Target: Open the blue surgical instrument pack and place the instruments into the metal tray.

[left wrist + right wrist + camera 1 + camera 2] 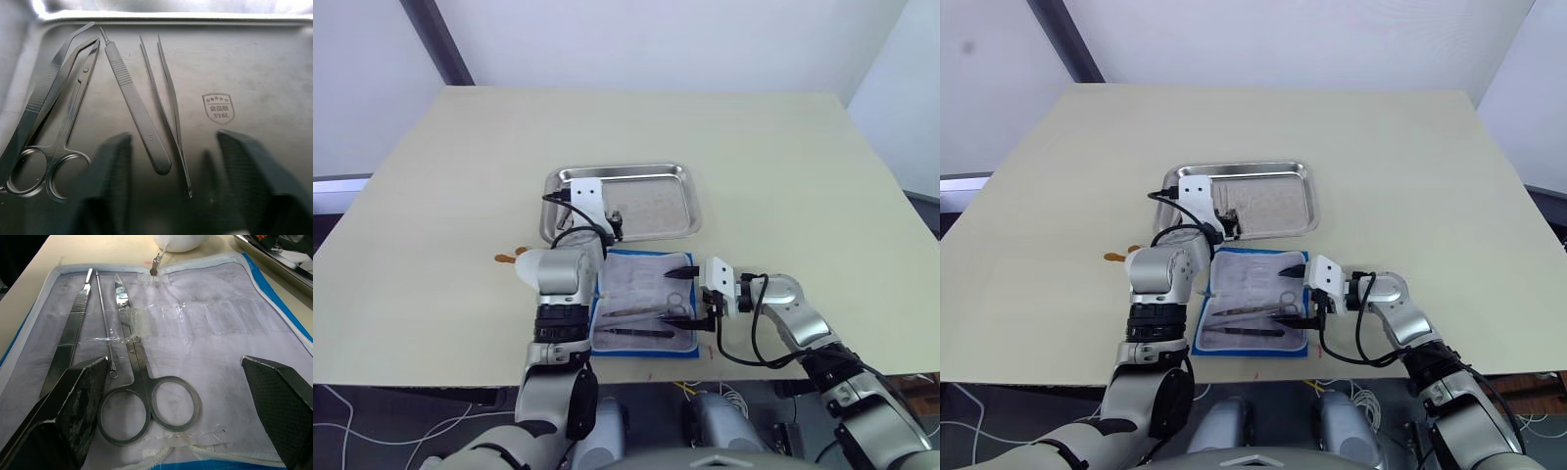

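The blue surgical instrument pack [641, 304] lies open near the table's front edge, pale lining up. On the lining rest ring-handled scissors [142, 387], a thin probe [105, 328] and a flat handle tool [71, 338]. My right gripper [176, 367] hovers open over the pack's right side, its fingers either side of the scissors' rings. Just behind the pack sits the metal tray [626, 171]. In it lie several instruments: scissors [63, 147], forceps [44, 93], a scalpel handle [134, 103] and tweezers [168, 103]. My left gripper [613, 222] hangs open and empty over the tray's near edge.
A white egg-shaped toy with orange feet [506, 258] stands left of the pack, mostly hidden behind my left arm. The pale table [754, 157] stretches wide behind and to both sides of the tray. The table's front edge runs just below the pack.
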Controlling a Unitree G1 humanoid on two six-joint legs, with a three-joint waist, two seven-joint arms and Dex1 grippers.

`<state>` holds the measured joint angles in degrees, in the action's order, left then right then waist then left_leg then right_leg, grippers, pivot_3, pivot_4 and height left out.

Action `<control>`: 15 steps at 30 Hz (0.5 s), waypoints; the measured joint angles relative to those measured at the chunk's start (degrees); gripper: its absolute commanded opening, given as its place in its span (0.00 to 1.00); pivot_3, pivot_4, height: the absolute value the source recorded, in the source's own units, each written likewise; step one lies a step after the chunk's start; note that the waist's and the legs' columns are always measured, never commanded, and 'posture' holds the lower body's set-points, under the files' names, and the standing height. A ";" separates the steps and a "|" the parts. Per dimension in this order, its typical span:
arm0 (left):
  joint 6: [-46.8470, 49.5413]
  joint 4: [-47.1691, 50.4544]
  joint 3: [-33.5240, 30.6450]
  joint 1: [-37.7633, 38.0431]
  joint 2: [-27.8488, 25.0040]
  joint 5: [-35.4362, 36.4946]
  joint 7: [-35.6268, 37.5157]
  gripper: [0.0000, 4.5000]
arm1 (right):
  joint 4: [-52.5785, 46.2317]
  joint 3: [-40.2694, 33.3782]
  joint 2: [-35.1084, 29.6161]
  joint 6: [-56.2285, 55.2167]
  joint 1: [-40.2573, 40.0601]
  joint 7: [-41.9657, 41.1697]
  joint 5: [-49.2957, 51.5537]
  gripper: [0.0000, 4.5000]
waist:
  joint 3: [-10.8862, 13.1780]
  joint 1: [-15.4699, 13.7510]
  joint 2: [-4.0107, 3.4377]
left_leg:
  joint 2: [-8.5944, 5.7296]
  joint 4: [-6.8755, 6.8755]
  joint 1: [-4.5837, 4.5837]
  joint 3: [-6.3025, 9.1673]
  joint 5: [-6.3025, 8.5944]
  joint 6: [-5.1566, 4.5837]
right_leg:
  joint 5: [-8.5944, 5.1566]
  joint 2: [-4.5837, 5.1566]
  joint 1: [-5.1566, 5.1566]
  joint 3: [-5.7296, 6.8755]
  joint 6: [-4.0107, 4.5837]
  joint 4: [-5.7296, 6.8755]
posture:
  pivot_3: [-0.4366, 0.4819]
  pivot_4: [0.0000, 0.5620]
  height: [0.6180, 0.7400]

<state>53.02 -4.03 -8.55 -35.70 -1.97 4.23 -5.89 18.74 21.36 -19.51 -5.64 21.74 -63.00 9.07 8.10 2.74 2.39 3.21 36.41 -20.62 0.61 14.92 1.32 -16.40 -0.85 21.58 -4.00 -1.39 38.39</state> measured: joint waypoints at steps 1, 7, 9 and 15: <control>0.00 0.00 0.00 0.00 0.00 -0.04 -0.18 0.64 | 0.00 0.00 0.01 0.00 0.00 0.01 0.00 1.00 | 0.00 0.00 0.00 | 0.00 0.00 0.00 0.00 0.00 0.00 | 0.00 0.00 0.00 0.00 0.00 0.00 | 0.48 0.27 1.00; -0.01 0.01 0.03 0.06 -0.53 -0.04 -0.32 0.64 | 0.00 0.00 0.04 0.00 -0.01 0.04 -0.01 1.00 | 0.00 0.02 -0.01 | 0.00 0.00 0.00 0.01 0.00 0.00 | 0.00 -0.01 0.00 0.00 0.00 0.00 | 0.48 0.27 1.00; -0.06 0.06 0.08 0.20 -1.19 -0.04 0.11 0.64 | 0.00 0.00 0.07 0.00 -0.01 0.04 -0.01 1.00 | 0.00 0.03 -0.01 | 0.00 -0.01 0.00 0.01 0.00 0.00 | 0.00 -0.01 0.00 0.01 0.00 0.00 | 0.48 0.27 1.00; -2.06 3.02 1.31 2.64 -4.70 0.92 5.61 0.64 | 0.00 0.00 0.11 -0.04 0.00 0.06 -0.01 1.00 | 0.02 0.12 -0.01 | 0.01 -0.02 -0.02 0.02 -0.01 0.03 | 0.00 0.00 0.02 -0.01 0.00 -0.01 | 0.48 0.27 1.00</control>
<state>50.96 -1.01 -7.24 -33.06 -6.68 5.15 -0.28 18.74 21.37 -19.40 -5.68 21.74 -62.94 9.06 8.12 2.86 2.38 3.22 36.39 -20.64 0.63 14.91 1.34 -16.40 -0.85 21.60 -4.00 -1.39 38.38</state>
